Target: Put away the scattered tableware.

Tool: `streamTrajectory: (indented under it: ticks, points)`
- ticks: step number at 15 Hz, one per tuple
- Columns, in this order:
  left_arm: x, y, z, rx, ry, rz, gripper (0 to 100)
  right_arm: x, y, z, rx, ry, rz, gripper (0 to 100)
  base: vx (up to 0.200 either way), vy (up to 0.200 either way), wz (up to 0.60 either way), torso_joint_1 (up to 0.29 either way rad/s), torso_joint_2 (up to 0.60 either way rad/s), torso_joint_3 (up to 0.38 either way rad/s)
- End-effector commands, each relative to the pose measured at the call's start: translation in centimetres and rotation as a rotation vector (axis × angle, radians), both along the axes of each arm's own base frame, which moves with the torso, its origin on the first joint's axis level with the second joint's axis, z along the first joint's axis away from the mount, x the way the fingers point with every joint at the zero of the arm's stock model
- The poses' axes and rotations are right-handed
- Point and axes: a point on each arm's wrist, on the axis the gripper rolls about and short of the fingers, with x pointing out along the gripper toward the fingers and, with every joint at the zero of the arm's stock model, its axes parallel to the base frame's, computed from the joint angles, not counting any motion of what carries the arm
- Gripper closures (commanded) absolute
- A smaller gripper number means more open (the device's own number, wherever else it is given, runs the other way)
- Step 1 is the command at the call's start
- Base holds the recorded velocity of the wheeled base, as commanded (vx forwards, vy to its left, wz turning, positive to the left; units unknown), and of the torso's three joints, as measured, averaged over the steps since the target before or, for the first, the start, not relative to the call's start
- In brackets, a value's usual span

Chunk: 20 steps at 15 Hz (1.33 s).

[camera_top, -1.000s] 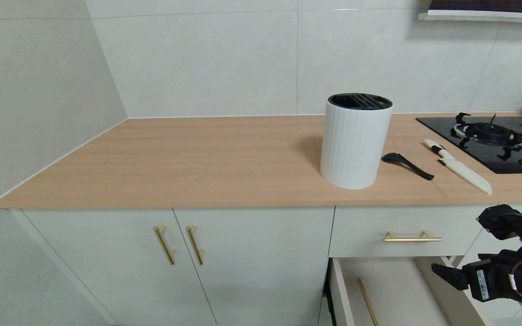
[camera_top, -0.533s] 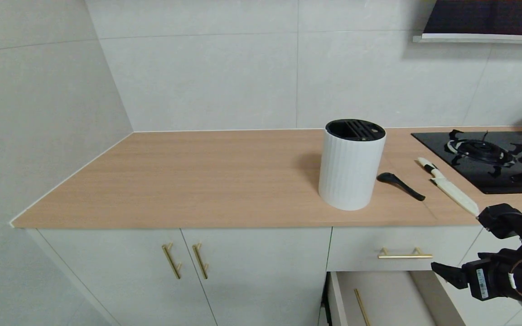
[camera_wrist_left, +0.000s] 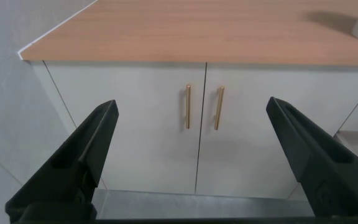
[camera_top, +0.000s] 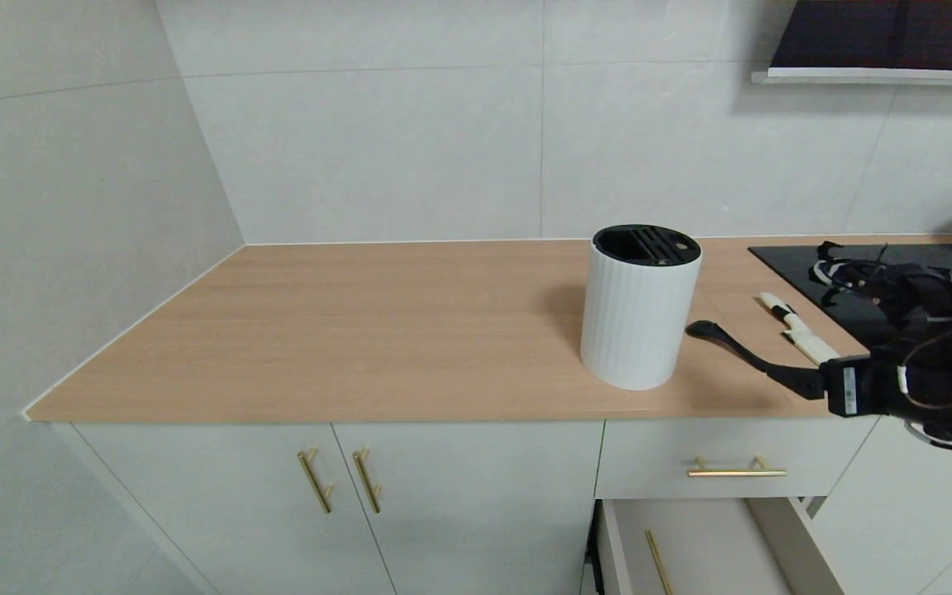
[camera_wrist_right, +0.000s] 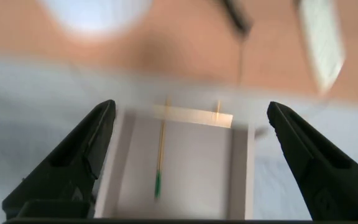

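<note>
Drawer (camera_top: 716, 541): open under the counter's right end, a thin stick (camera_top: 655, 562) lying inside.
Left gripper (camera_wrist_left: 191, 106): jaws wide apart, holding nothing, facing the doors (camera_wrist_left: 197, 137) below the counter edge.
Right gripper (camera_wrist_right: 189, 112): jaws spread wide, empty, above the drawer at the counter's front edge.
Spoon (camera_top: 728, 340): black, just right of the holder; handle end by the right gripper, contact unclear.
Knife (camera_top: 794, 326): white, between spoon and stove (camera_top: 790, 264).
Holder (camera_top: 640, 310): white, upright, near the front edge.
Counter (camera_top: 360, 330): wide wood runs left from the holder to the wall corner.
</note>
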Motion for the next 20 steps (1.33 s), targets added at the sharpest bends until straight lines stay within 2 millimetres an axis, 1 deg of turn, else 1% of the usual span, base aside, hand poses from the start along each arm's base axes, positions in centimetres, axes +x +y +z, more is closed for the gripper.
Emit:
streamTrajectory:
  ticks: [1,2,3,4,6,8,10,11,13,14,20]
  points:
    - [0.0,0.0,0.0,0.0,0.001,0.0,0,5.5,-1.4,-0.9,-0.011,0.017,0.0,0,0.0,0.0,0.0,0.0,0.0,0.0]
    - [0.0,0.0,0.0,0.0,0.001,0.0,0,6.4,-1.8,-1.3,-0.03,0.022,0.012,0,0.0,0.0,0.0,0.0,0.0,0.0]
    - [0.0,0.0,0.0,0.0,0.001,0.0,0,8.4,-2.3,-2.3,-0.044,0.037,0.047,0,0.0,0.0,0.0,0.0,0.0,0.0]
    - [0.0,0.0,0.0,0.0,0.001,0.0,0,10.0,-2.5,-3.1,-0.033,0.042,0.065,0,0.0,0.0,0.0,0.0,0.0,0.0]
    - [0.0,0.0,0.0,0.0,0.001,0.0,0,12.7,-3.2,-4.2,-0.05,0.042,0.06,0,0.0,0.0,0.0,0.0,0.0,0.0]
    - [0.0,0.0,0.0,0.0,0.001,0.0,0,14.4,-3.3,-4.8,-0.051,0.042,0.061,0,0.0,0.0,0.0,0.0,0.0,0.0]
    - [0.0,0.0,0.0,0.0,0.0,0.0,0,15.3,-3.3,-5.7,-0.052,0.058,0.064,0,0.0,0.0,0.0,0.0,0.0,0.0]
    - [0.0,0.0,0.0,0.0,0.001,0.0,0,16.3,-3.3,-6.9,-0.052,0.072,0.068,0,0.0,0.0,0.0,0.0,0.0,0.0]
    - [0.0,0.0,0.0,0.0,0.001,0.0,0,17.0,-3.3,-7.4,-0.056,0.073,0.072,0,0.0,0.0,0.0,0.0,0.0,0.0]
    - [0.0,0.0,0.0,0.0,0.001,0.0,0,17.3,-3.3,-8.0,-0.055,0.08,0.073,0,0.0,0.0,0.0,0.0,0.0,0.0]
    - [0.0,0.0,0.0,0.0,0.001,0.0,0,17.9,-3.3,-8.5,-0.052,0.079,0.072,0,0.0,0.0,0.0,0.0,0.0,0.0]
